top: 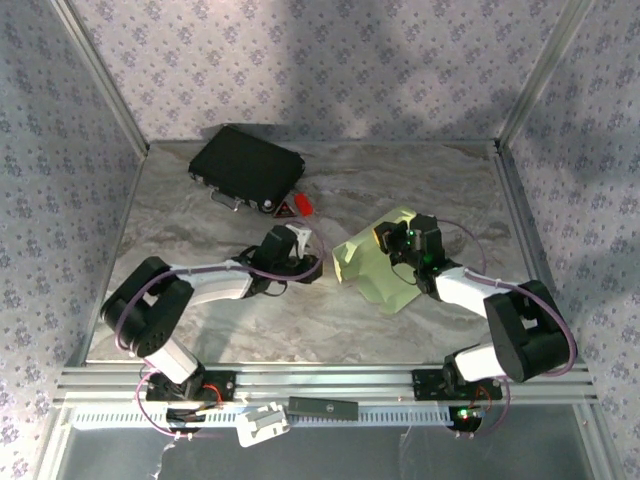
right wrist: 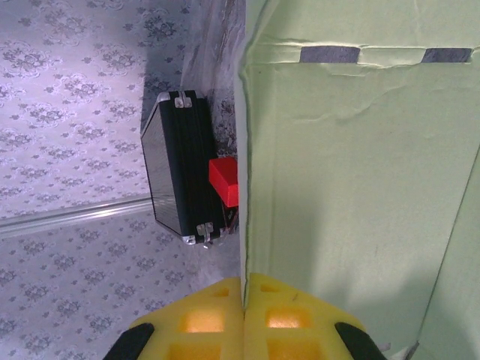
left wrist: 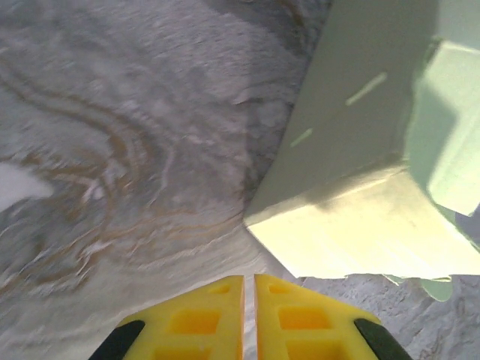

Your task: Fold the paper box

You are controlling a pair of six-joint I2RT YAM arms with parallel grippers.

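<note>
**Mid-fold, one side pinched**

From above, we see the paper box [top: 372,268] right of the tabletop's [top: 200,230] centre, partly raised into shape. The right gripper [top: 388,238] is at its far side and the left gripper [top: 315,262] just beside its left edge. A black case [top: 245,168] lies near the far edge toward the far-left corner, with a small red item [top: 301,205] beside it.

In the left wrist view, the yellow fingers [left wrist: 202,322] stand all but together with nothing between them. The box's pale wall and a folded corner lie ahead to the right, apart from the tips.

In the right wrist view, the fingers [right wrist: 300,315] are clamped on an upright panel of the box, whose edge runs straight into their seam.

We judge the fold to be midway: the walls are going up, but the slots and flaps are not yet engaged. The next move probably calls for the left gripper to nudge the near wall inward while the right one anchors the sheet. It should go gently, as thin card creases easily.
</note>
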